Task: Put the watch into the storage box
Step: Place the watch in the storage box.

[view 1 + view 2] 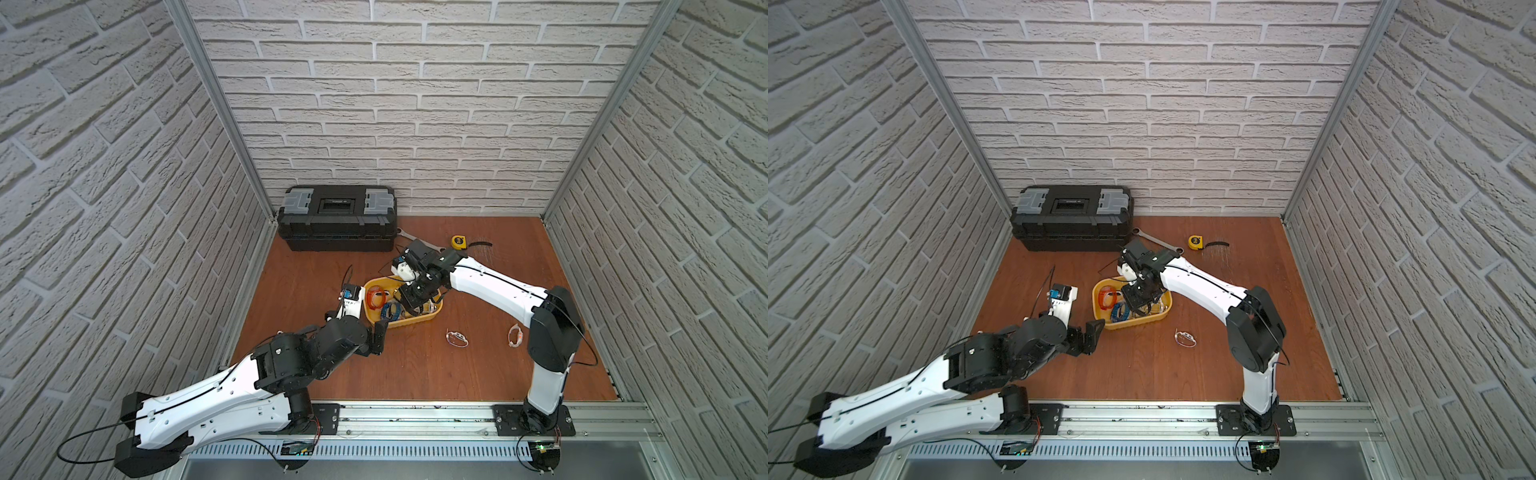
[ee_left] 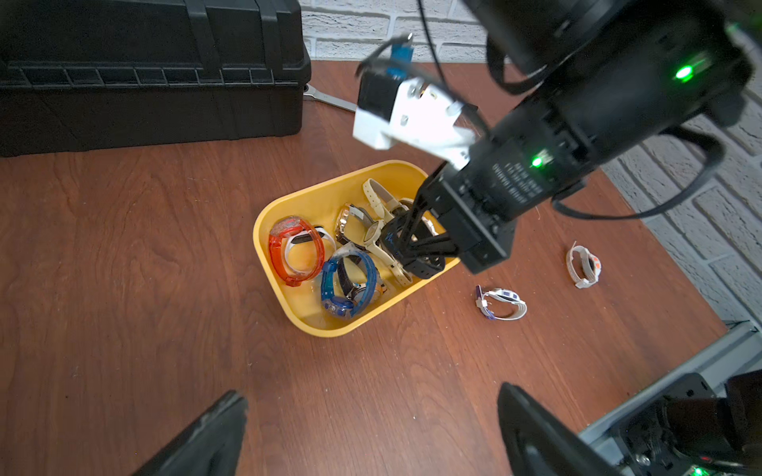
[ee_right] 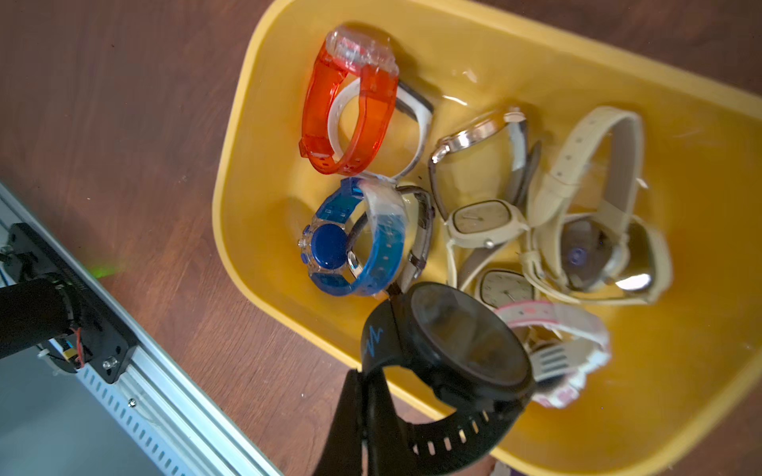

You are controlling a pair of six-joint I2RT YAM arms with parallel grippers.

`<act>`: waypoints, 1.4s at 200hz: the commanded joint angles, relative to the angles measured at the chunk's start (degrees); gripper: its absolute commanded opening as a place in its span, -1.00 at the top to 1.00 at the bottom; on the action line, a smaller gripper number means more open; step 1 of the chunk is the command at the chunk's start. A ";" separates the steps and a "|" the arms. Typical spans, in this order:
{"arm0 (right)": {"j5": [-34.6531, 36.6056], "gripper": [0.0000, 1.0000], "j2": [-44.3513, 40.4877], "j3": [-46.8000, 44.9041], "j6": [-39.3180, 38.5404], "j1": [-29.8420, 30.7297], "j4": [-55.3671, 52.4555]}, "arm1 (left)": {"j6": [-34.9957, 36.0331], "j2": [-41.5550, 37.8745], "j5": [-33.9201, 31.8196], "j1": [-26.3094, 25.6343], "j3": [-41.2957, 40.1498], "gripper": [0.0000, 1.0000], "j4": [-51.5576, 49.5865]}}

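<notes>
Right wrist view: right gripper point(image 3: 365, 416) clamped on black watch point(image 3: 466, 350) strap, over storage box point(image 3: 231, 214) rim; release here may tip watch outside. Left gripper point(image 2: 371, 391) spread apart, empty.

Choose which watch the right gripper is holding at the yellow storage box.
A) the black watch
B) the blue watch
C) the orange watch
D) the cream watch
A: the right gripper is shut on the strap of the black watch at the storage box, while the orange watch and the blue watch lie free inside it.
</notes>
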 commanded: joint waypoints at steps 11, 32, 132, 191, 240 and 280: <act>3.86 0.96 2.66 2.08 -2.21 1.17 1.08 | -1.08 -0.24 -1.77 0.00 -0.82 -0.96 -0.60; 6.63 0.95 3.47 2.00 -3.23 1.44 0.40 | -1.04 -0.06 -1.78 0.06 -0.90 -0.96 -0.61; 11.54 0.96 7.09 1.10 -5.88 1.47 3.61 | -1.15 0.13 -2.09 -0.02 -1.39 -0.96 -0.11; 8.87 0.90 0.80 -6.61 -3.23 1.54 8.56 | -1.49 -0.42 -2.08 0.05 -2.31 -0.97 -0.17; 8.38 0.33 -4.12 -10.67 -2.00 1.48 10.03 | -1.56 0.02 -1.89 0.05 -2.48 -0.96 0.15; 7.09 0.16 -8.75 -10.53 -1.02 1.29 9.23 | -1.44 0.37 -1.34 0.05 -2.48 -0.96 0.52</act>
